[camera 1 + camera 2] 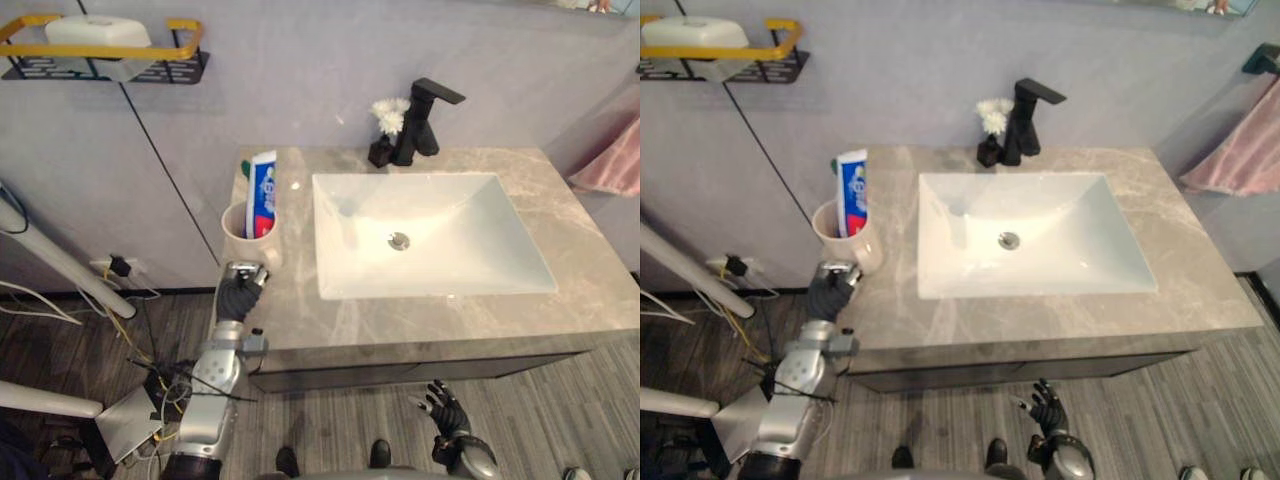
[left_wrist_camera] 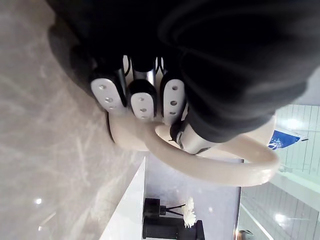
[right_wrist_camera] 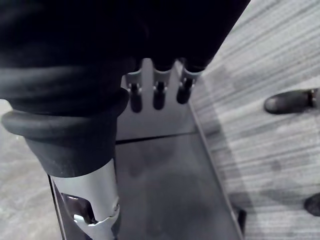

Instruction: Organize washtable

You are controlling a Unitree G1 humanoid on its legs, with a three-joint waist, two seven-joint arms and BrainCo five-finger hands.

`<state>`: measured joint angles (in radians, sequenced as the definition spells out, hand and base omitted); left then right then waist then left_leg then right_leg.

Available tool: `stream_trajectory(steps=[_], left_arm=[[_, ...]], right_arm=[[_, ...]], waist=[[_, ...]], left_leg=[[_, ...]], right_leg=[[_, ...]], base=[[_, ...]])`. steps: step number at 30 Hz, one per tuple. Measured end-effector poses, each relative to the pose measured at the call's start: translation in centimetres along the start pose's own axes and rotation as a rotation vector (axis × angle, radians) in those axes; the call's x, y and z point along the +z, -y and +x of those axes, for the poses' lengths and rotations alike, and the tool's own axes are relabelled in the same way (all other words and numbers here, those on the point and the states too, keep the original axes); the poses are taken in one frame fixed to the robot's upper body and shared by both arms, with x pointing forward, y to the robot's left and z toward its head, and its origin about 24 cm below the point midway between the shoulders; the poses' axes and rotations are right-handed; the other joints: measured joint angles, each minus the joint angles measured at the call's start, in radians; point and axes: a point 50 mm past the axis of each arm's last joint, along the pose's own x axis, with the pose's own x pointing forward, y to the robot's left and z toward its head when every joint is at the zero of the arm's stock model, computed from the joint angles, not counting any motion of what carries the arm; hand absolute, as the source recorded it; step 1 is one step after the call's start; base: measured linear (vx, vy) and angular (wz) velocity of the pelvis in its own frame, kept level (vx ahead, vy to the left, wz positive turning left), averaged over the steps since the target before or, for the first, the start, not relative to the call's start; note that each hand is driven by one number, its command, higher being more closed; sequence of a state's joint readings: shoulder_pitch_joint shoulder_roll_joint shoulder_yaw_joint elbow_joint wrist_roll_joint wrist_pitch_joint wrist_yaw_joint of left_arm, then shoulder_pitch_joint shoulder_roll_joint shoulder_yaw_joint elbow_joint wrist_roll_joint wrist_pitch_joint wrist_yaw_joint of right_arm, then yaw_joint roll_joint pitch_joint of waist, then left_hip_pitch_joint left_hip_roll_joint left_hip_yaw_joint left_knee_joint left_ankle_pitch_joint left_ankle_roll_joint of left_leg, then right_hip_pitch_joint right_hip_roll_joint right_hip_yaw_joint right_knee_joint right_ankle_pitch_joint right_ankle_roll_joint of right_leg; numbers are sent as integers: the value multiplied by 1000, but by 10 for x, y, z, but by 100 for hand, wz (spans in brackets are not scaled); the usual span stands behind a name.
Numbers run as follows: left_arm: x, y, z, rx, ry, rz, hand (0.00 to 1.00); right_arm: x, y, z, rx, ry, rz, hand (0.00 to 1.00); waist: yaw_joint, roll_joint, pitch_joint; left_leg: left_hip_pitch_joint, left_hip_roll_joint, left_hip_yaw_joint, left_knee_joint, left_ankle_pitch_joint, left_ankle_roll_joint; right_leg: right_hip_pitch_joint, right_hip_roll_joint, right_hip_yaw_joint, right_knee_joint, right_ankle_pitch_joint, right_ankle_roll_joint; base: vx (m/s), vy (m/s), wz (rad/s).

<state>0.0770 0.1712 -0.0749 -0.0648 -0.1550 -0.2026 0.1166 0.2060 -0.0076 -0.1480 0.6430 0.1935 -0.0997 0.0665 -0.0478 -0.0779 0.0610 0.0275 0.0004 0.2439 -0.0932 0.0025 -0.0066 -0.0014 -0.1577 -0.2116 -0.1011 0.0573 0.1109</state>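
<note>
Left robot hand (image 1: 238, 295) curled round handle of beige cup (image 1: 235, 238); handle mostly visible. Cup, holding toothpaste tube (image 1: 263, 195), at counter (image 1: 450, 315) left edge, sink (image 1: 470, 240) just beside. Right robot hand (image 1: 443, 408) relaxed open, below counter front.

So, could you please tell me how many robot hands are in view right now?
2. The left robot hand is at the left edge of the countertop, curled round the handle of the cup; the right robot hand hangs open below its front edge.

Silver-grey arms (image 1: 213, 385) carry dark ribbed covers (image 2: 240, 60) and dark-tipped fingers (image 2: 142, 100)
</note>
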Motion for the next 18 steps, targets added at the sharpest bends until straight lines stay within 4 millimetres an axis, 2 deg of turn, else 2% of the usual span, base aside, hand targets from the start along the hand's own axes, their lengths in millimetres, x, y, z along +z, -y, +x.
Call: stream_trajectory(steps=[18], left_arm=[[-2,-5,12,20,-1,36,100]], right_arm=[[-6,3,-4,-8,-17,1,0]], waist=[[-8,-4,-2]], left_leg=[[4,0,16,0,0,0]], right_leg=[[-6,0,21,-1,10,-1]], base=[[-46,-34,-3]])
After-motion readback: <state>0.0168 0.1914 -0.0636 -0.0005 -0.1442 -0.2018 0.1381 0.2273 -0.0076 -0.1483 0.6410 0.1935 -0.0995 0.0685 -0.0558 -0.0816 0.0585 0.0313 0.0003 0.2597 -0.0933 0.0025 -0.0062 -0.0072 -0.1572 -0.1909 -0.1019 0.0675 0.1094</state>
